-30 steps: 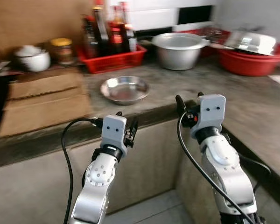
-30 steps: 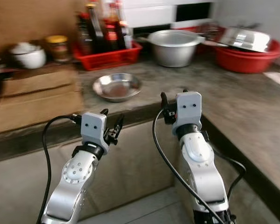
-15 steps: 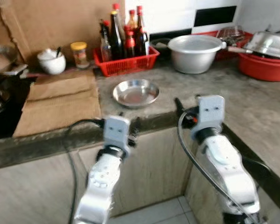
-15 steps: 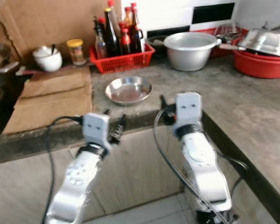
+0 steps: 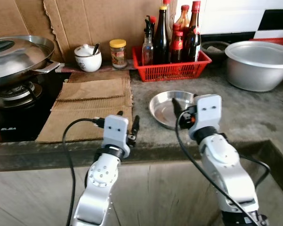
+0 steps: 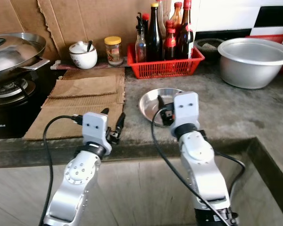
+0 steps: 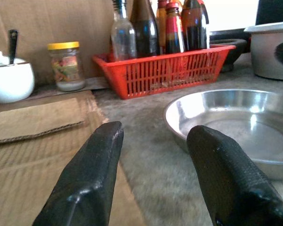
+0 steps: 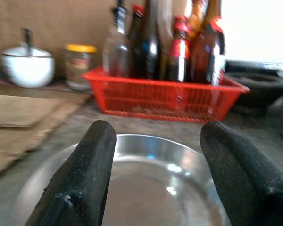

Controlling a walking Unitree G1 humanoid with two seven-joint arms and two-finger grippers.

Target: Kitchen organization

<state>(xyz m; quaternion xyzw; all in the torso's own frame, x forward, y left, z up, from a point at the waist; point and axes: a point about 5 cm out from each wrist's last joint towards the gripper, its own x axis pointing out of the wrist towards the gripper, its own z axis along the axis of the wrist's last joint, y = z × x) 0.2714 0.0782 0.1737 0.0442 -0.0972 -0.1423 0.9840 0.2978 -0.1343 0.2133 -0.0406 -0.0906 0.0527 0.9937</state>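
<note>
Right now the right gripper (image 8: 153, 174) is wide open and holds nothing. It hangs just over the near edge of the shiny metal bowl (image 5: 166, 107), which sits on the gray counter (image 5: 254, 117) in front of the red basket (image 5: 172, 70). Dark bottles (image 5: 161, 30) stand in that basket. The left gripper (image 7: 153, 155) is open too, and empty. It sits at the front edge of the counter, beside the bowl, near the flat cardboard (image 5: 92, 106). Behind the cardboard are a white pot (image 5: 88, 57) with a spoon in it and a small jar (image 5: 117, 53) with a yellow lid. A big silver pot (image 5: 259, 63) stands far on the robot's right, and a pan (image 5: 16, 56) sits on the stove (image 5: 12, 113) on its left.
</note>
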